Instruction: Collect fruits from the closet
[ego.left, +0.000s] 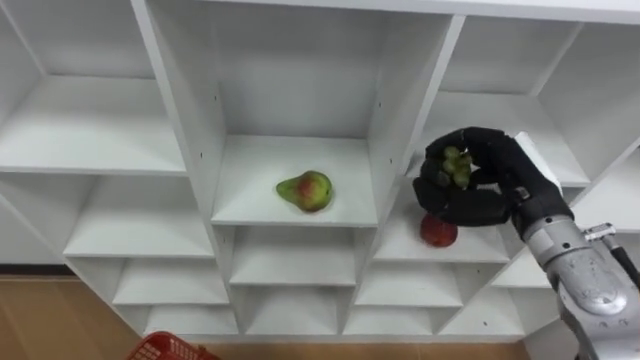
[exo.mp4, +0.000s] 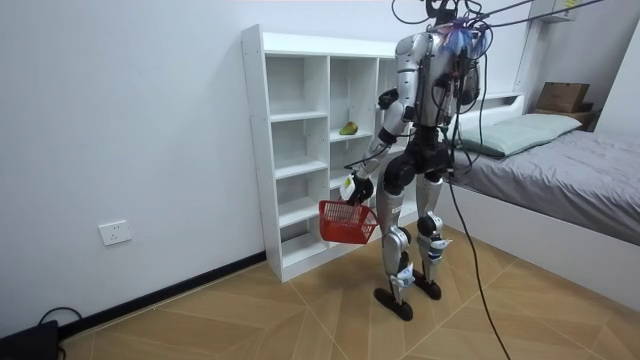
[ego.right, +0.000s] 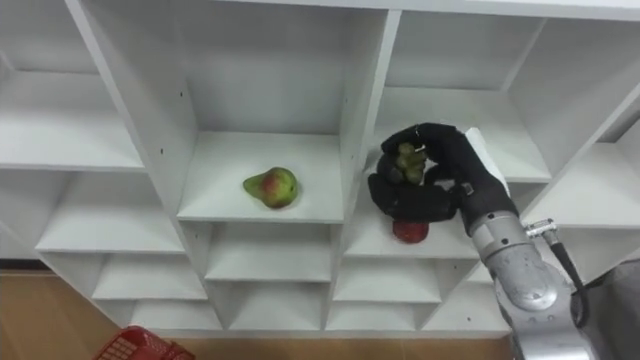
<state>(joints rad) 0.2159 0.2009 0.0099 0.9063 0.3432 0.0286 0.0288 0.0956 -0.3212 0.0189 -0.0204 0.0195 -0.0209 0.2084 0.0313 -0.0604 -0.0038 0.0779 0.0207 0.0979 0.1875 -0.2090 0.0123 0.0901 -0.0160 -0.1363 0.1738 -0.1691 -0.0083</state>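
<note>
A home bedroom: bed (exo.mp4: 575, 190), pillow (exo.mp4: 527, 128), white closet (exo.mp4: 254, 150), wooden floor (exo.mp4: 250, 320).

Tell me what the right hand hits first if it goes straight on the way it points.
Curled round the green grapes, the right hand points up and leftward. First in that line is probably the closet's upright divider between it and the pear, though depth is unclear.

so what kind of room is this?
Most likely a bedroom: a bed with a pillow stands near the white shelf unit, where the right hand grips green grapes.
</note>
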